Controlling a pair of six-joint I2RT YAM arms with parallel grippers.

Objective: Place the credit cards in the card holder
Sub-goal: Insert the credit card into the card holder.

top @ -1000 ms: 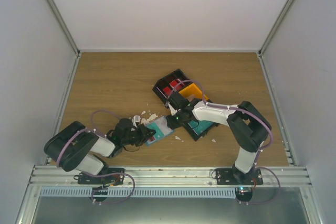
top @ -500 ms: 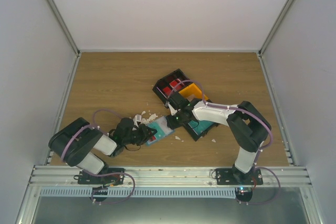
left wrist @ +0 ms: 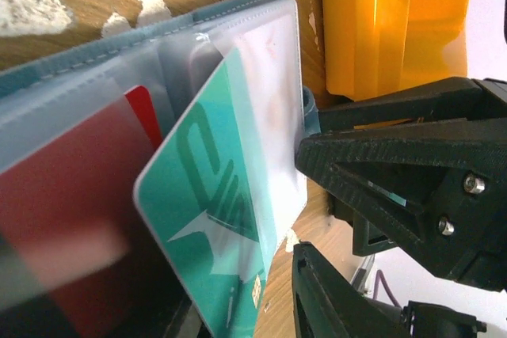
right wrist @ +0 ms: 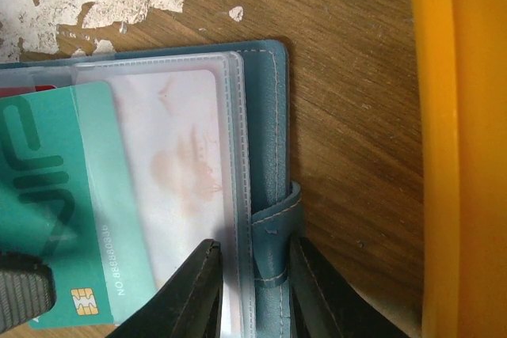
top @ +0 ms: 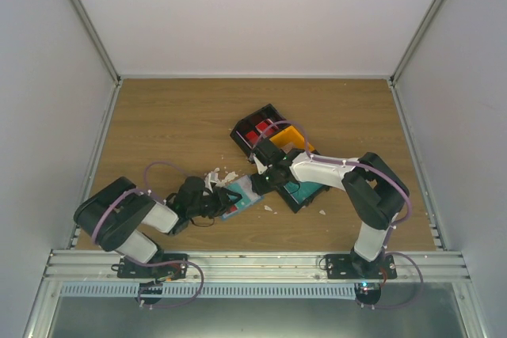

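The teal-blue card holder (top: 240, 194) lies open between both arms, its clear sleeves (left wrist: 158, 85) facing up. A red card (left wrist: 71, 195) and a pinkish-white card (right wrist: 178, 172) sit inside sleeves. A teal card (left wrist: 214, 219) marked VIP is slid partway into the right sleeve, its chip corner sticking out. My left gripper (left wrist: 238, 306) stands open around that corner, and its right finger (left wrist: 317, 290) is clear of the card. My right gripper (right wrist: 253, 275) is shut on the holder's right edge, at the strap loop (right wrist: 273, 223).
An orange bin (top: 289, 140) stands right beside the holder, close to my right gripper. Behind it is a black tray (top: 257, 128) with red contents, and a black tray with a green-teal block (top: 305, 190) lies under the right arm. White scraps (top: 222, 176) litter the wood.
My left gripper's jaws have opened from shut, letting go of the teal card, which stays in the sleeve. The right gripper keeps its hold on the holder.
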